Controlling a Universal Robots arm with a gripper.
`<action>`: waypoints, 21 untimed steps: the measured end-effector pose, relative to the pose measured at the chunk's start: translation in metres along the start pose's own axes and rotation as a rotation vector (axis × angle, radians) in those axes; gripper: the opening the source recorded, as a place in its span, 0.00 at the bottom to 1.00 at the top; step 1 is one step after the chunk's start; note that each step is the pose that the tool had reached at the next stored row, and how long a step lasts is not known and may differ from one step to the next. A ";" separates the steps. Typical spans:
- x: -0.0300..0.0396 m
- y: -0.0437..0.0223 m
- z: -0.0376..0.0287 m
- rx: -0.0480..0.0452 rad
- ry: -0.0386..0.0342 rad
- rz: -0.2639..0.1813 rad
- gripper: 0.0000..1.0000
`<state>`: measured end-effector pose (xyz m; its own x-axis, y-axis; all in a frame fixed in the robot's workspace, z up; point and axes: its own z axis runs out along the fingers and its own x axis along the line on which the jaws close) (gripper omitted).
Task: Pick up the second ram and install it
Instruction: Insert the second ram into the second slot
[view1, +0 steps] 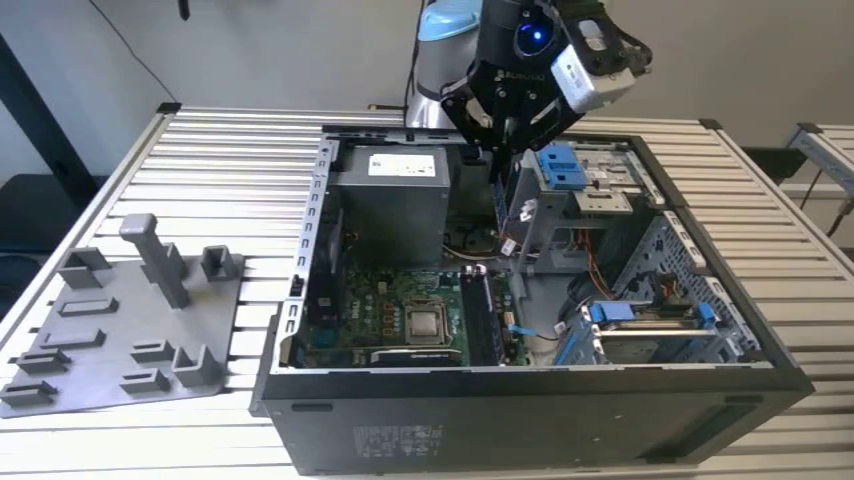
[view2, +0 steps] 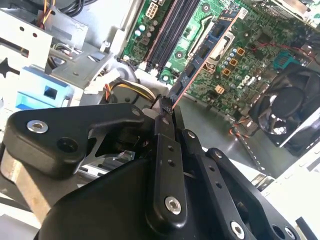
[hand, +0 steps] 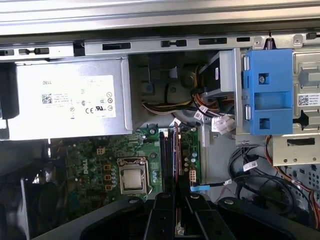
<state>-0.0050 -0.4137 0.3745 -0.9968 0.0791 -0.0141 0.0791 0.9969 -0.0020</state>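
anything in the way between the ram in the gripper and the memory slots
Nothing visible does. The gripper holds the second ram above the memory slots, which lie uncovered; the cables sit off to the side.

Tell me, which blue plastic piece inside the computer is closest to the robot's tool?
The blue piece on the metal drive cage, right beside the tool holding the second ram. The other blue piece sits farther off, lower in the exterior view.
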 end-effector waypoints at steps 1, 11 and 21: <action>-0.0011 0.0001 0.0007 -0.0002 -0.0001 0.000 0.14; -0.0059 0.0004 0.0153 0.0001 0.0000 0.000 0.14; -0.0057 0.0003 0.0327 0.0008 0.0000 0.000 0.14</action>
<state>0.0012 -0.4140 0.3418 -0.9968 0.0788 -0.0141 0.0789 0.9969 -0.0028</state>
